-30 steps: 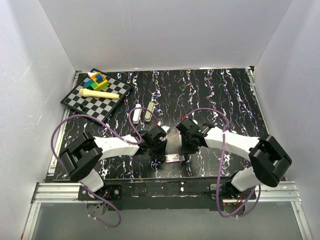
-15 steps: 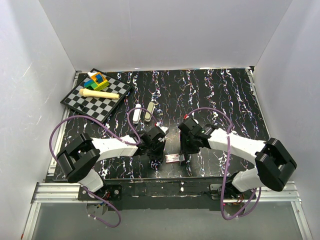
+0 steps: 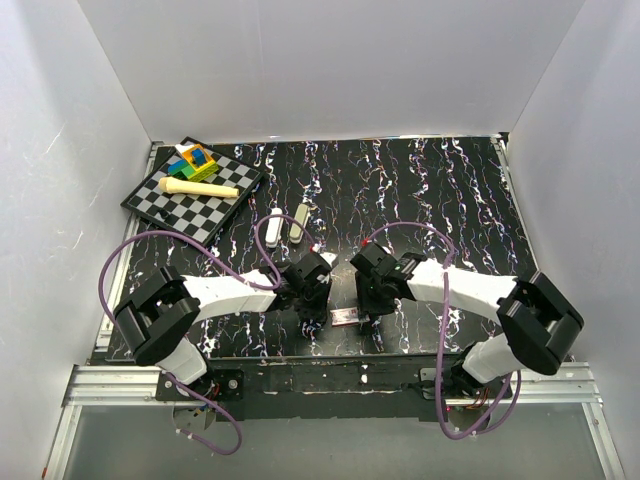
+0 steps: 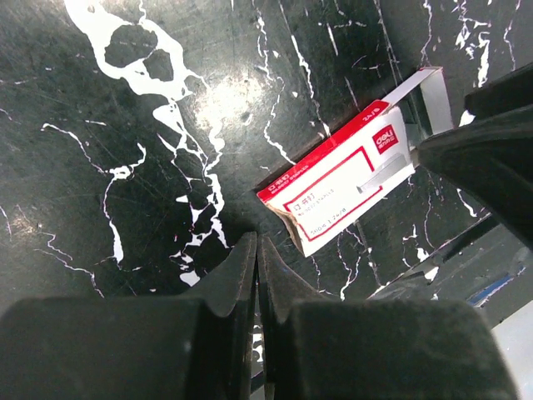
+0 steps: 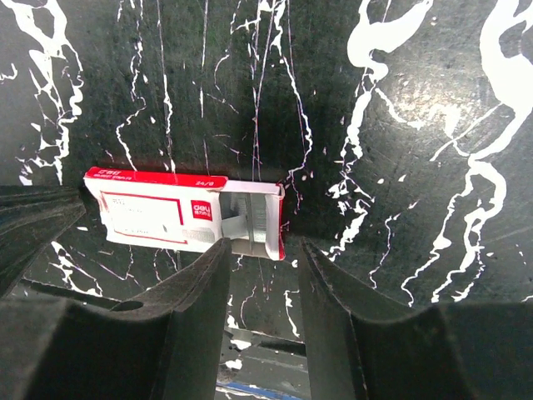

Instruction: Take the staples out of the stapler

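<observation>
Surface (image 3: 450, 190): black, white-veined; I see a chessboard (image 3: 190, 195) far left.
Room: plain white walls (image 3: 330, 60).
Staple box (image 5: 158, 218): flat by the near edge, one end open.
Left gripper (image 4: 256, 250): jaws pressed together, left of the box.
Right gripper (image 5: 265, 250): jaws spread above its open end.

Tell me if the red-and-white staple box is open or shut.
Open: the small red-and-white cardboard staple box lies flat with one end pulled open, and a grey strip of staples shows inside.
</observation>
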